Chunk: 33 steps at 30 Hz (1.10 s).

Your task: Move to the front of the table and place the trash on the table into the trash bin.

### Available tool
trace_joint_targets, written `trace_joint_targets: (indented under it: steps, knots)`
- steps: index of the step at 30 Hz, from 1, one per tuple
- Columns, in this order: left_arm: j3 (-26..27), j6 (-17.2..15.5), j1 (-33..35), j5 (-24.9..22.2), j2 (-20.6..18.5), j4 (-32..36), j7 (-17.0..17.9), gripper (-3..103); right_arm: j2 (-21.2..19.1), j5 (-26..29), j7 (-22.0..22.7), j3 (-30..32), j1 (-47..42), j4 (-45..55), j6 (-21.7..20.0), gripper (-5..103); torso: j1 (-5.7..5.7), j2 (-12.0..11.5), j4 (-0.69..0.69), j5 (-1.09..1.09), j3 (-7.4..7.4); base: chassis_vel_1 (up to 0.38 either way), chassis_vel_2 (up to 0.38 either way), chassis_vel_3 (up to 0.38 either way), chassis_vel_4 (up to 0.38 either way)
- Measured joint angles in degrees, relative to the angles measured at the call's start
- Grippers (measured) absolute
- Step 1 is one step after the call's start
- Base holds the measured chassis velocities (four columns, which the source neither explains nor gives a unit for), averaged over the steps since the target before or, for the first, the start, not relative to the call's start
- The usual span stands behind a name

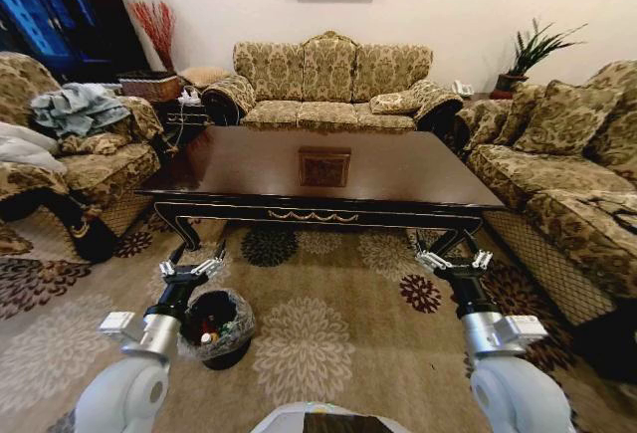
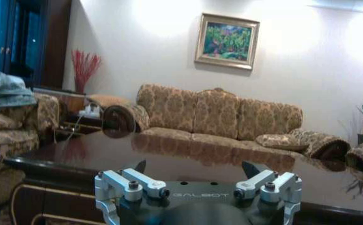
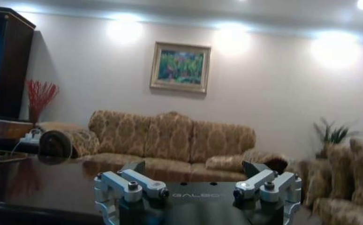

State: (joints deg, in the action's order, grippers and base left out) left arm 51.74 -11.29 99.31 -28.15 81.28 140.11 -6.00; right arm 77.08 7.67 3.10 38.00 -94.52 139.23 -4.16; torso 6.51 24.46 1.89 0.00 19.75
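- Head view: trash bin (image 1: 221, 325) on the carpet is below the left arm; trash lies inside it.
- Left tool (image 1: 191, 269) and right tool (image 1: 454, 260), both fingers apart, hover before the surface (image 1: 249, 169).

Table (image 1: 249, 169): dark-brown glossy top w/ square centre inlay (image 1: 324, 166), gold ornament on the front apron, curved carved legs. Reflections of the sofa are seen on the polished top in the left wrist view (image 2: 188, 159).

Floor: covered by a beige carpet (image 1: 328, 324) w/ dark floral medallions. Table is stood on it. The trash bin (image 1: 220, 328), black, round, lined w/ a crinkled clear bag folded over the rim, is set on the carpet in front of the table's left front leg, apart from it. Small items, red and light-coloured, are seen inside the bin; can't be told apart further.
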Motion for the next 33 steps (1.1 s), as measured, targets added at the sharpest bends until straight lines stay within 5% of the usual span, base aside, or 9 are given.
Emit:
trace_joint_targets:
  steps: [21, 33]
  knots:
    - [-4.42, -3.53, -2.44, 1.25, -1.67, 2.31, 1.12, 100, 0.37, -0.71, 0.04, -1.71, 1.69, 0.95, -2.51, 100, 0.01, 0.0, 0.01, -0.05, 0.01, 0.143, 0.14, -0.153, -0.158]
    - [-3.86, -3.57, -2.28, 1.22, -0.74, 2.83, 1.21, 100, -0.93, -0.61, 1.87, -3.18, 1.22, 2.02, -6.11, 100, 0.0, 0.0, -0.01, 0.02, 0.01, 0.013, -0.033, -0.01, 0.027]
